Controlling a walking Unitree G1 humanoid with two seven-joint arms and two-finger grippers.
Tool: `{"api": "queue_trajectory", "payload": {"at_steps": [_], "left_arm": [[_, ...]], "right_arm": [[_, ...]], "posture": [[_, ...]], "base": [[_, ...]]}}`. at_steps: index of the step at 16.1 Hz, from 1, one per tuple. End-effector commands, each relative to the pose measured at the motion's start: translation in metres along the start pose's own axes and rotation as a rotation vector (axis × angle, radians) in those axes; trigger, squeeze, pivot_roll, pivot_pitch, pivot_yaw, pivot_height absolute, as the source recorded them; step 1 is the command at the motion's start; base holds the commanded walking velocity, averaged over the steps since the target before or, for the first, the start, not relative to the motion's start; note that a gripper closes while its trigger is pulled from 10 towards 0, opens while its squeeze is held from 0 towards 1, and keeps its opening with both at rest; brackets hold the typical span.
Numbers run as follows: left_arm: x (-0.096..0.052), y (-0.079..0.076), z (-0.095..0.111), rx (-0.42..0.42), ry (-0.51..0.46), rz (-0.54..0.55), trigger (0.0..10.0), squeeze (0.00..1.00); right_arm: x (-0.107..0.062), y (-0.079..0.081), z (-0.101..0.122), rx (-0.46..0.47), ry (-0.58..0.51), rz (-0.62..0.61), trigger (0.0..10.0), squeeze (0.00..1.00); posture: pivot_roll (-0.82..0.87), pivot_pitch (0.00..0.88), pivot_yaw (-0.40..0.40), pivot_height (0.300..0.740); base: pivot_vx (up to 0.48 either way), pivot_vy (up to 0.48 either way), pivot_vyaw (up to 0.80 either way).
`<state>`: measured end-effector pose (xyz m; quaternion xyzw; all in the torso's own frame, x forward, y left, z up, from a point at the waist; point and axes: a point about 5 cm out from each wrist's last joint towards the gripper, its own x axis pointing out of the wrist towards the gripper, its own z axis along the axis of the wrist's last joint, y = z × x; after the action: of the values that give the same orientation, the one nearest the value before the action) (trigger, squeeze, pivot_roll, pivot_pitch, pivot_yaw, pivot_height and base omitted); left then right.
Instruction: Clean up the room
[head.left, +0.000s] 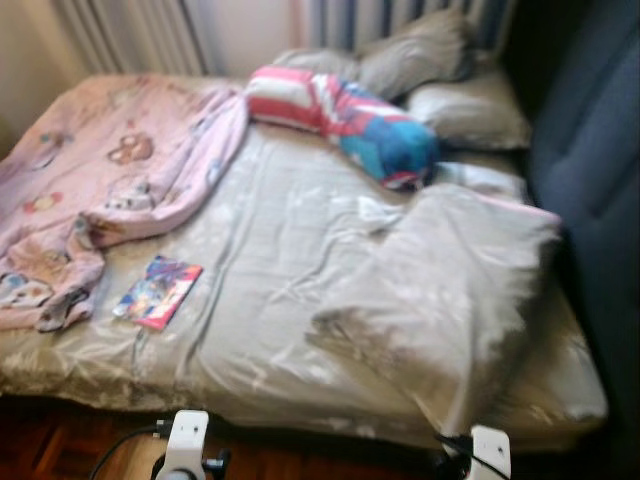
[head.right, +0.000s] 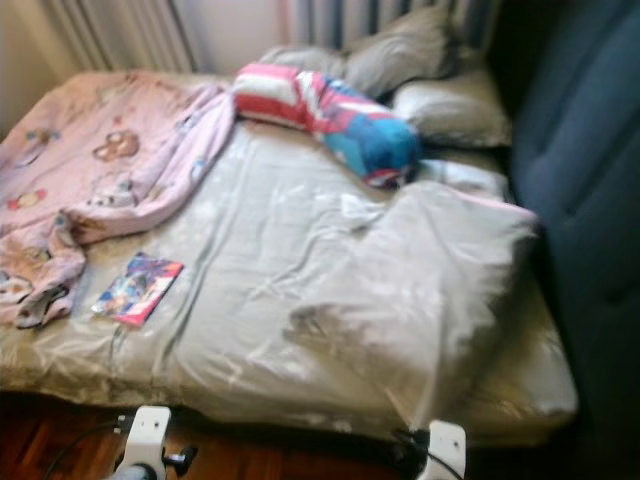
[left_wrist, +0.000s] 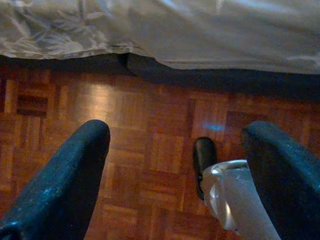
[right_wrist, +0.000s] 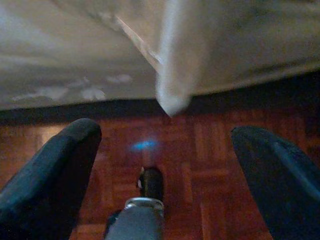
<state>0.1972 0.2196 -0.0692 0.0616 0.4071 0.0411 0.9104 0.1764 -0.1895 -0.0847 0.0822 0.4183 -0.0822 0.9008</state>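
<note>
Unmade bed with pink blanket; left hand and right hand are held wide above parquet floor.

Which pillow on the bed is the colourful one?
The long striped red, white and blue pillow lying across the far side of the bed; the pillows behind it are plain grey.

The bed wears a grey sheet of smooth cloth with a faint sheen, creased all over. On it, near its head, a big grey pillow lies in a faintly shiny cover. A pink printed blanket is matt cloth too. The book has a glossy paper cover. Below the bed, the floor is wood parquet, polished and reflecting light. The left gripper has matt black fingers.
</note>
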Motion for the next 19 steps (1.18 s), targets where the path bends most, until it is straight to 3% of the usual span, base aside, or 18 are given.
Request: {"api": "queue_trajectory", "payload": {"at_steps": [1, 6, 14, 15, 16, 17, 19], "left_arm": [[0.0, -0.002, -0.001, -0.014, 0.005, -0.007, 10.0, 0.0], [0.0, -0.001, -0.001, -0.015, 0.003, -0.001, 10.0, 0.0], [0.0, 0.003, 0.003, 0.009, -0.027, 0.001, 10.0, 0.0], [0.001, 0.005, 0.009, 0.039, -0.055, -0.002, 10.0, 0.0], [0.001, 0.007, 0.014, 0.044, -0.077, 0.0, 10.0, 0.0], [0.002, 0.009, 0.02, 0.042, -0.098, 0.005, 10.0, 0.0], [0.003, 0.009, 0.031, 0.055, -0.146, -0.004, 10.0, 0.0]], "right_arm": [[-0.002, -0.006, -0.007, 0.011, 0.014, -0.019, 10.0, 0.0], [0.0, -0.004, 0.004, 0.038, -0.043, -0.026, 10.0, 0.0], [0.009, 0.008, 0.086, 0.211, -0.343, 0.032, 10.0, 0.0], [0.009, 0.015, 0.097, 0.233, -0.379, 0.075, 10.0, 0.11], [0.009, 0.019, 0.1, 0.252, -0.392, 0.094, 10.0, 0.87], [0.009, 0.022, 0.102, 0.282, -0.399, 0.111, 10.0, 1.0], [0.009, 0.027, 0.1, 0.326, -0.392, 0.125, 10.0, 1.0]], "posture": [[0.12, 0.091, 0.015, 0.74], [0.12, 0.094, 0.015, 0.74], [0.13, 0.112, 0.022, 0.74], [0.13, 0.126, 0.025, 0.74], [0.13, 0.134, 0.027, 0.74], [0.14, 0.146, 0.03, 0.74], [0.14, 0.17, 0.035, 0.74]], "base": [[0.296, 0.0, 0.0], [0.176, 0.0, 0.0], [0.0, 0.0, 0.0], [0.0, 0.0, 0.0], [0.0, 0.0, 0.0], [0.0, 0.0, 0.0], [0.0, 0.0, 0.0]]}}
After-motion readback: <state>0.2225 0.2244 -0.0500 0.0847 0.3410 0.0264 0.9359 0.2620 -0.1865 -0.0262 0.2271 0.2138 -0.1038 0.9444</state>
